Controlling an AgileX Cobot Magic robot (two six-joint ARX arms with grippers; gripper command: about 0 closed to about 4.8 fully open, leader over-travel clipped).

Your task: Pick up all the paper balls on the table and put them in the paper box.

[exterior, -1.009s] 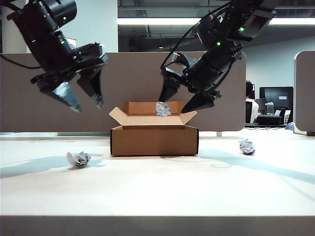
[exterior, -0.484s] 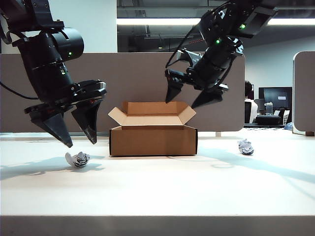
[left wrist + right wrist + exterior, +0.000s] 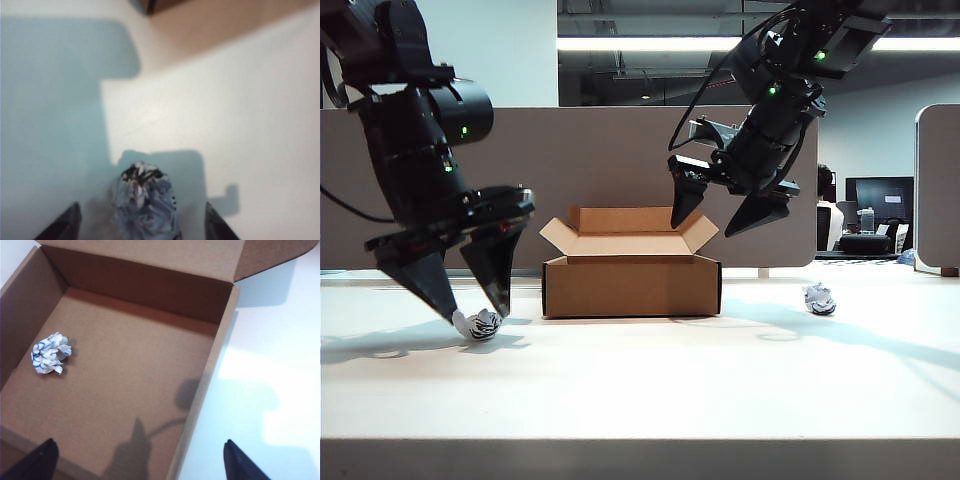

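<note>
Crumpled white printed paper ball [image 3: 145,200], light and squashy, is sitting between the open left gripper [image 3: 472,308] fingertips, inviting a mid-body pinch; the open, empty right gripper [image 3: 728,213] is hovering over the brown cardboard box [image 3: 632,285].

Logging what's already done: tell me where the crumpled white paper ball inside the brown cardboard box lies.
In the right wrist view, the crumpled white paper ball lies on the floor of the open brown cardboard box, near one side wall, apart from the open right pincer.

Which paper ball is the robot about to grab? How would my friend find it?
Find the brown box in the middle of the table. Look left of it, where the open left gripper reaches down around a paper ball. The other loose ball lies right of the box, with no gripper near.
</note>
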